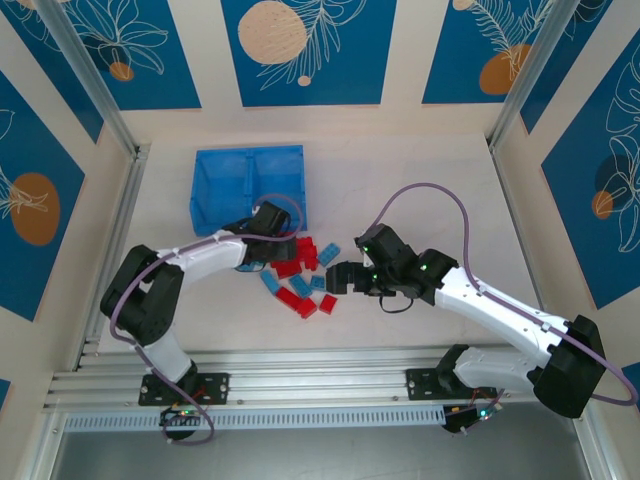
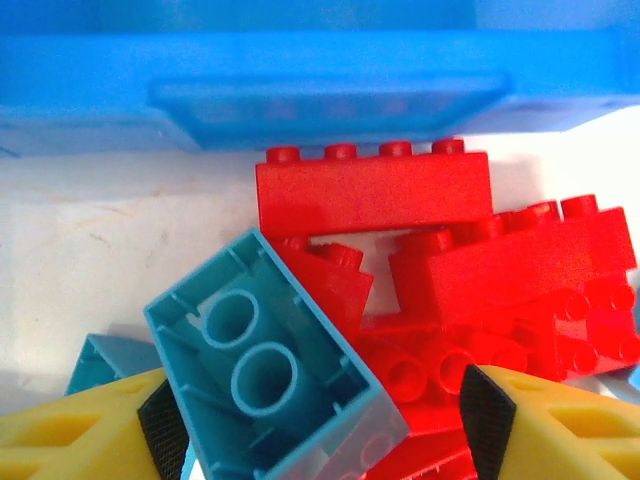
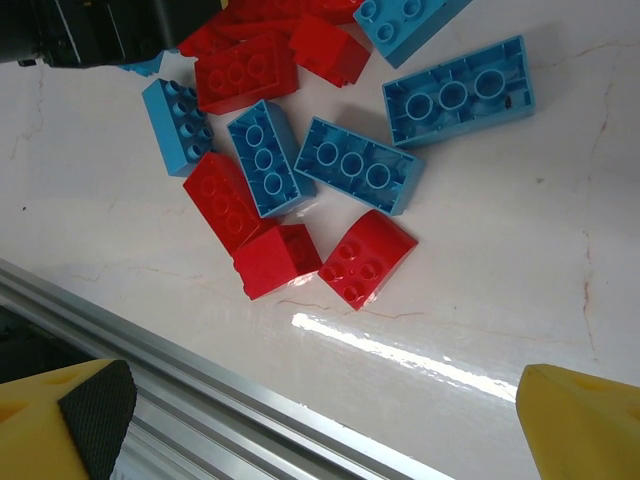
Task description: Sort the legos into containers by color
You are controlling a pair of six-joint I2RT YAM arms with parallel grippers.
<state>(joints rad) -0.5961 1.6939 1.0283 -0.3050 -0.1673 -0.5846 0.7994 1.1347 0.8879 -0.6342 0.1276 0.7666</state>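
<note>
Red and light blue legos lie in a loose pile on the white table, just in front of the blue two-compartment tray. My left gripper is down in the pile's left end. In the left wrist view its jaws stand open around a tilted, upside-down light blue brick; the right pad is clear of the brick. Red bricks lie beyond, toward the tray wall. My right gripper hovers open at the pile's right side, empty.
In the right wrist view, a curved red brick, a red block and several blue bricks lie near the aluminium rail at the table's front. The left arm is at the pile's far side.
</note>
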